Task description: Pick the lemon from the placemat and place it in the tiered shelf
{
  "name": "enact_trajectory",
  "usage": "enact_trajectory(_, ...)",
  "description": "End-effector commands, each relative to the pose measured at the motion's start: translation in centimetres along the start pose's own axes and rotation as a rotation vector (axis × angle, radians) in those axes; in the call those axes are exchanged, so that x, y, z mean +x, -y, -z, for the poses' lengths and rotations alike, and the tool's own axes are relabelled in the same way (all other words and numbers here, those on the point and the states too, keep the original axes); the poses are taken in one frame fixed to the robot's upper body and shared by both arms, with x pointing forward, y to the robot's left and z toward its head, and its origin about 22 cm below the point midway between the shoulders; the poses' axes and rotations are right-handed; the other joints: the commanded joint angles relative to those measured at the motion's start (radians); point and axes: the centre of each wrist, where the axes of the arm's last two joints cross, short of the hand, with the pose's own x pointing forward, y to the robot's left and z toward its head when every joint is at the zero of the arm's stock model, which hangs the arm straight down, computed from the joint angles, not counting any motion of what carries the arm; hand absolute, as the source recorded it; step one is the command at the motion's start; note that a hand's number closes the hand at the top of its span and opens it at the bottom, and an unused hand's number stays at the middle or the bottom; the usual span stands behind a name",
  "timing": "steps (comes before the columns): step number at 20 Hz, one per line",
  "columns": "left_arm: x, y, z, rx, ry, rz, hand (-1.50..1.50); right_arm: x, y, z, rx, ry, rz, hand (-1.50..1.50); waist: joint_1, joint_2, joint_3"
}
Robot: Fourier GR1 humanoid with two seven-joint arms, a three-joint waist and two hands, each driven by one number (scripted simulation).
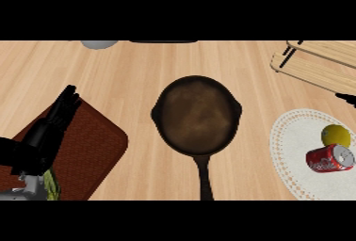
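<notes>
Going off the skillet (196,115): near-left of it, the left hand (55,124) lies over a brown mat (94,150), fingers straight, holding nothing. Right of the pan there's a red soda can (330,158) standing upright (white script, too small to read). The lemon (335,135) is just beyond it, both on the lace placemat (292,136). Farther right a sliver of the right hand (345,99) shows, can't tell its state. The tiered shelf (327,48) is far-right.

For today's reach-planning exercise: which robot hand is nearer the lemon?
Right. The right robot hand shows at the right edge just beyond the lemon; the left robot hand lies far left, over the brown mat, past the skillet.
</notes>
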Motion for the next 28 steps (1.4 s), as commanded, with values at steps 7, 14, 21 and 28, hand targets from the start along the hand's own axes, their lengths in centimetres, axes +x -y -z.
enact_trajectory(7, -1.2, 0.3, 0.6, 0.006, 0.005, 0.013, 0.00, -0.4, 0.4, 0.6, 0.005, -0.157, -0.145, -1.50, 0.000, 0.001, 0.000)
enact_trajectory(14, 0.1, -0.5, -0.5, -0.020, 0.008, 0.017, 0.00, -0.5, 1.4, 1.7, 0.043, -0.176, -0.088, -1.50, 0.006, 0.001, 0.000)
enact_trajectory(21, 0.6, 0.2, 0.8, -0.007, 0.008, 0.020, 0.00, -1.9, -2.3, 1.1, 0.094, -0.182, -0.127, -1.50, -0.005, -0.001, 0.000)
enact_trajectory(28, 0.4, 0.6, -0.5, 0.000, -0.013, -0.006, 0.00, -5.1, -4.2, 1.8, 0.152, -0.163, -0.105, -1.50, -0.003, -0.001, 0.000)
